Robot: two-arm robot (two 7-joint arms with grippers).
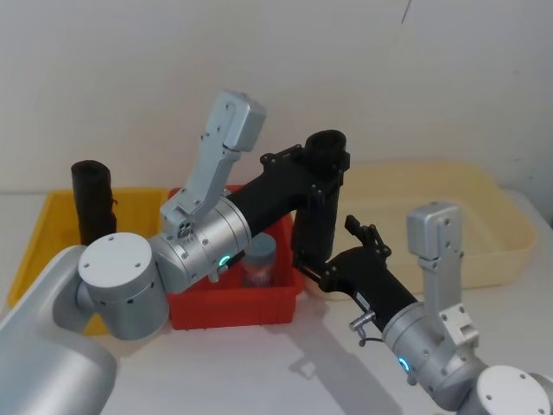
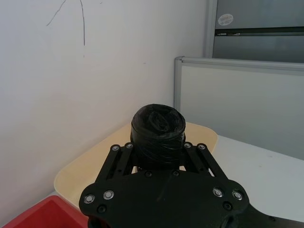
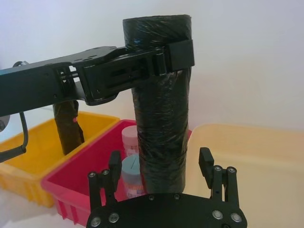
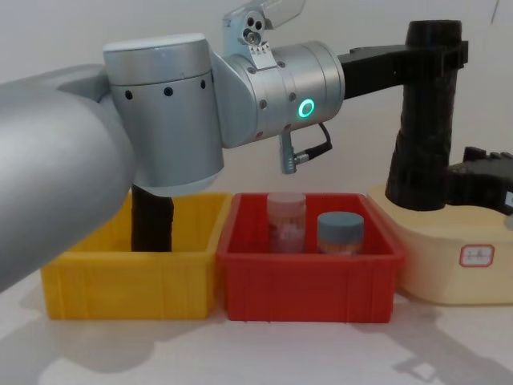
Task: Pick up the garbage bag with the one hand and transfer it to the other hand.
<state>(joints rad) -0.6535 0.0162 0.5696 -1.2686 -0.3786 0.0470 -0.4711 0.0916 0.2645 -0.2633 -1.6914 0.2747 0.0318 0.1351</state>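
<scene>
Head view: garbage bag (image 1: 315, 216) is clamped up top by left gripper (image 1: 327, 162), right gripper (image 1: 333, 251) is spread apart around its bottom.

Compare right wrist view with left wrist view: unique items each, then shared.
Right wrist: right gripper open, flanking the lower end of the matte black cylindrical garbage bag roll; plastic jars; slim crinkled black roll in a yellow plastic bin. Left wrist: the garbage bag roll's top face; grey-framed partition panel. Both: left gripper clamping that roll, cream plastic tray, red plastic bin.
</scene>
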